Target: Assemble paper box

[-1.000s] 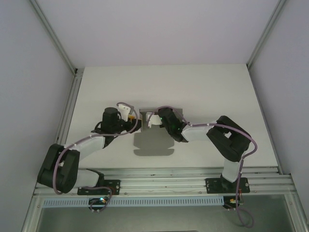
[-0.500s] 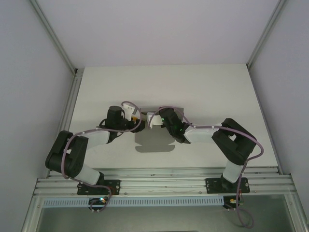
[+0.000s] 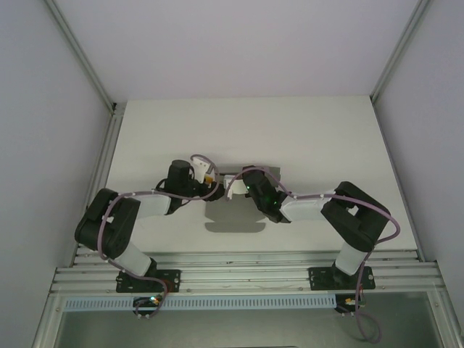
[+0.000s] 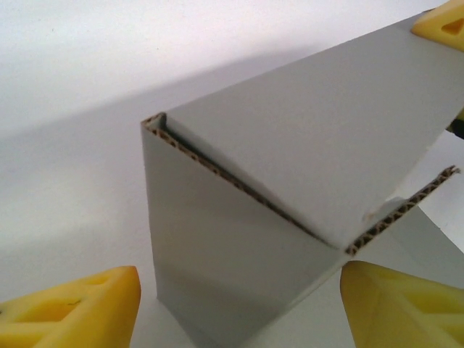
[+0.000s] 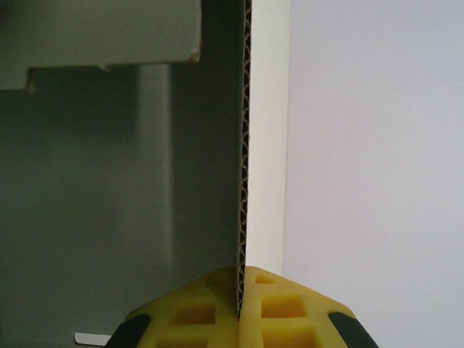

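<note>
The right gripper (image 5: 241, 290) is clenched on the paper box (image 5: 109, 181). Its yellow fingertips are pinched on both faces of an upright wall of the box, and the corrugated edge of that wall is seen end-on from the wrist. The left gripper (image 4: 235, 312) is released, with its yellow fingers (image 4: 72, 312) spread wide to either side of a corner of the box. One finger is held clear of the card, and the other is just beside the raw edge of a folded-in flap. From above, the grey box is seen on the pale surface (image 3: 312, 130). The left gripper is at the box's left end. The right gripper is at its far side, towards the middle. The two grippers are close together, with the box partly hidden behind them.
</note>
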Action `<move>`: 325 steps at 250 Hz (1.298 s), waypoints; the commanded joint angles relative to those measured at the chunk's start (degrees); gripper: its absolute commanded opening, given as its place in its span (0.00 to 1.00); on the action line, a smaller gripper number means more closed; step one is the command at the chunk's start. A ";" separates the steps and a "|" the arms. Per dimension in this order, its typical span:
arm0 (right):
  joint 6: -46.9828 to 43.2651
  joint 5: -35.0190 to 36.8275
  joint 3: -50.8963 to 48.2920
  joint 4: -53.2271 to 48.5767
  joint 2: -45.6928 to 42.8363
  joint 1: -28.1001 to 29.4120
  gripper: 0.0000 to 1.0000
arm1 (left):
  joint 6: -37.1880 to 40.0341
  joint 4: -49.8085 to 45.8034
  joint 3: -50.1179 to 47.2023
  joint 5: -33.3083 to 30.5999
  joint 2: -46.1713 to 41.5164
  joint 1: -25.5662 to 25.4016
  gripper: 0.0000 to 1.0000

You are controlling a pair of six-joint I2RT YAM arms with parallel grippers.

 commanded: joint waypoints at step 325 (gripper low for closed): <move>0.92 -1.19 -1.55 1.48 -3.89 -8.84 0.24 | 8.06 3.55 0.22 -19.11 1.24 -5.49 0.05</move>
